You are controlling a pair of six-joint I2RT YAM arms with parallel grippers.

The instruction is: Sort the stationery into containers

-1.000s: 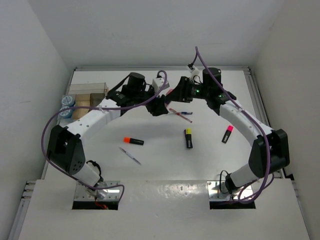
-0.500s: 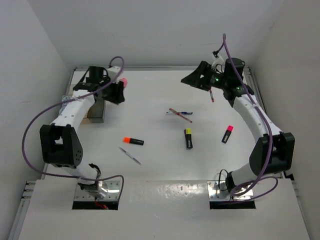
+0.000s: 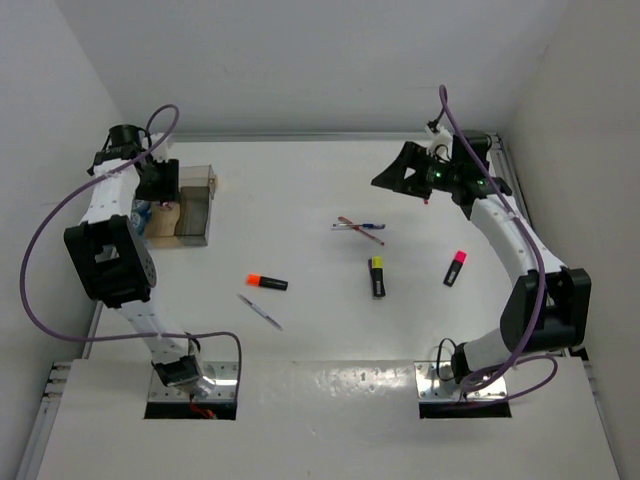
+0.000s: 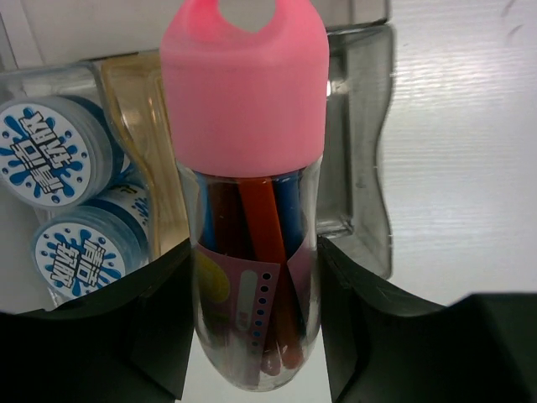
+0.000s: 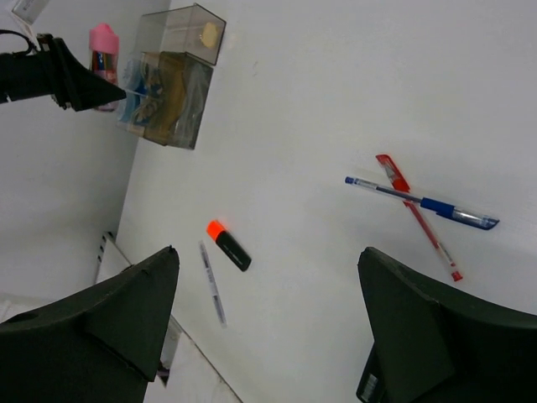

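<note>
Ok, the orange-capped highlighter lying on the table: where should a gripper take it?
Probably mid-barrel on the black part of the highlighter, coming straight down. It lies flat, nothing touching it, and its sides are straight and narrow enough for jaws to close across.

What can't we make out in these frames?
- Pink bottle: top view, left gripper covers it; left wrist, cap top cut by upper edge.
- Blue-speckled jars: left wrist, cut by left edge and left gripper's finger; lid text blurred.
- Organiser compartments: top view, too small; smoky walls obscure contents.
- Pink highlighter: right wrist, outside frame or behind right gripper.
</note>
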